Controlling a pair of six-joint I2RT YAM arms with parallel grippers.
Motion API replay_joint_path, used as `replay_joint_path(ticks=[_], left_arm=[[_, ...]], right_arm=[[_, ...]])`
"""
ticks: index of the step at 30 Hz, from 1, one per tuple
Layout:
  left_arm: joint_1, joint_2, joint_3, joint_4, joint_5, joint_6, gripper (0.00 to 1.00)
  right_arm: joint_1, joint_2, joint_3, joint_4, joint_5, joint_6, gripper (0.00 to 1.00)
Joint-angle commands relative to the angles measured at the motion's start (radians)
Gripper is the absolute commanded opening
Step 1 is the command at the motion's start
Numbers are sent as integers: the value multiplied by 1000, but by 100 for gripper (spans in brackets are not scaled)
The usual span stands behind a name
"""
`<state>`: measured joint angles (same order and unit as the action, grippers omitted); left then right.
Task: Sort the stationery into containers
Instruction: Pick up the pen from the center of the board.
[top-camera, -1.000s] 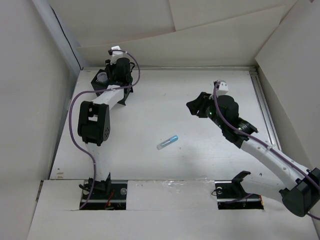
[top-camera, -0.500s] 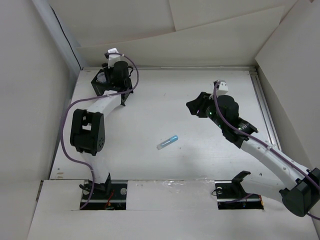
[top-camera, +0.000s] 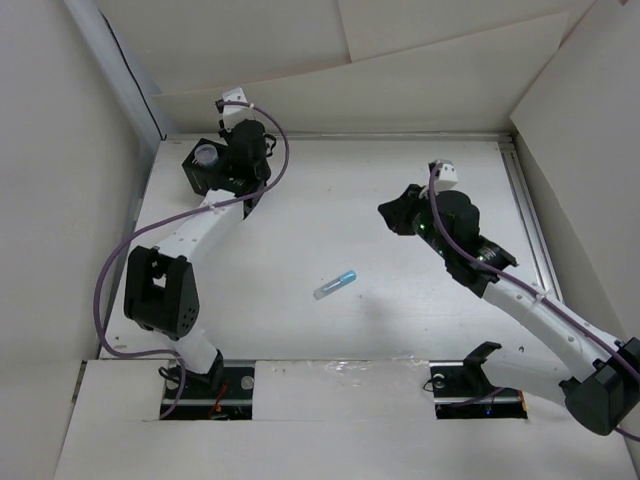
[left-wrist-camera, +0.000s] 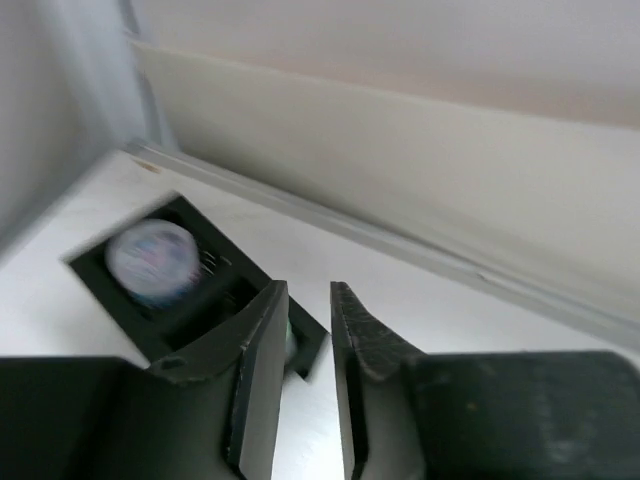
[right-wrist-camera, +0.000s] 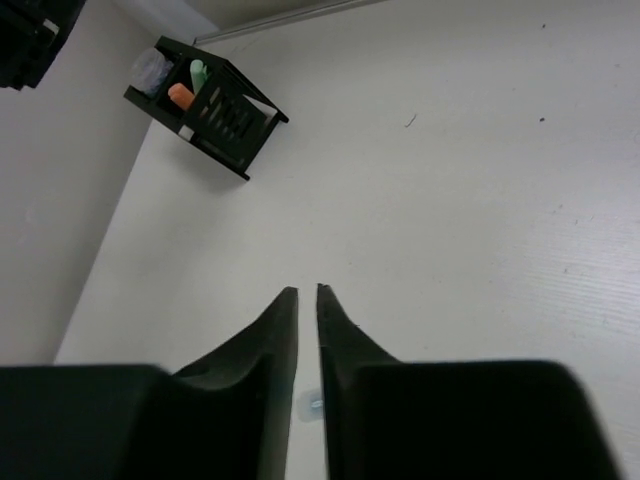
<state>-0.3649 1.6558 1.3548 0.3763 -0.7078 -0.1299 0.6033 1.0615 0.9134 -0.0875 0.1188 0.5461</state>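
The black mesh organiser (top-camera: 197, 172) stands at the far left, with a blue-and-white roll (top-camera: 205, 155) in one compartment. My left gripper (top-camera: 243, 163) hovers over its right side, jaws nearly together with nothing between them. In the left wrist view, the organiser (left-wrist-camera: 120, 300) and the roll (left-wrist-camera: 150, 262) lie left of my fingertips (left-wrist-camera: 262, 330), with a bit of green behind the left one. A blue highlighter (top-camera: 335, 284) lies mid-table. My right gripper (top-camera: 393, 214) is raised to its right, a thin slit between its empty jaws. In the right wrist view, the organiser (right-wrist-camera: 235, 120) holds orange (right-wrist-camera: 180, 95) and green (right-wrist-camera: 198, 72) highlighters.
Cardboard walls close in the table on the left, back and right. A metal rail (top-camera: 530, 230) runs along the right side. Both arm bases (top-camera: 205, 385) sit at the near edge.
My left arm has swung its elbow down and to the left, with its gripper staying over the organiser. The right jaws have narrowed and that gripper has stayed in place.
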Motion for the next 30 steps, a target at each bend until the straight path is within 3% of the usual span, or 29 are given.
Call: replay_joint_path(ticks=[1, 3, 5, 6, 9, 10, 14, 17, 25, 30], left_arm=[[-5, -105, -54, -95, 275, -206, 20], [-17, -140, -182, -45, 455, -255, 18], [-64, -181, -281, 16, 654, -252, 18], [-97, -192, -355, 27, 672, -238, 18], [-233, -214, -437, -5, 725, -144, 28], [-264, -214, -437, -26, 747, -116, 33], [-403, -186, -437, -152, 748, -47, 45], [-465, -160, -448, -195, 748, -37, 50], [-532, -110, -480, -250, 777, -25, 53], [-614, -30, -471, -296, 714, -7, 53]], right_arm=[[3, -24, -7, 61, 27, 0, 17], [3, -47, -16, 61, 59, 0, 1], [3, -63, -16, 52, 103, 11, 0], [3, -63, -27, 52, 104, 11, 0], [-7, -84, -27, 52, 128, 29, 16], [-7, -84, -27, 52, 128, 29, 27], [-7, -84, -27, 43, 137, 29, 55], [-7, -84, -27, 43, 137, 29, 64], [-16, -74, -27, 43, 137, 38, 68], [-36, -98, -36, 43, 137, 38, 68]])
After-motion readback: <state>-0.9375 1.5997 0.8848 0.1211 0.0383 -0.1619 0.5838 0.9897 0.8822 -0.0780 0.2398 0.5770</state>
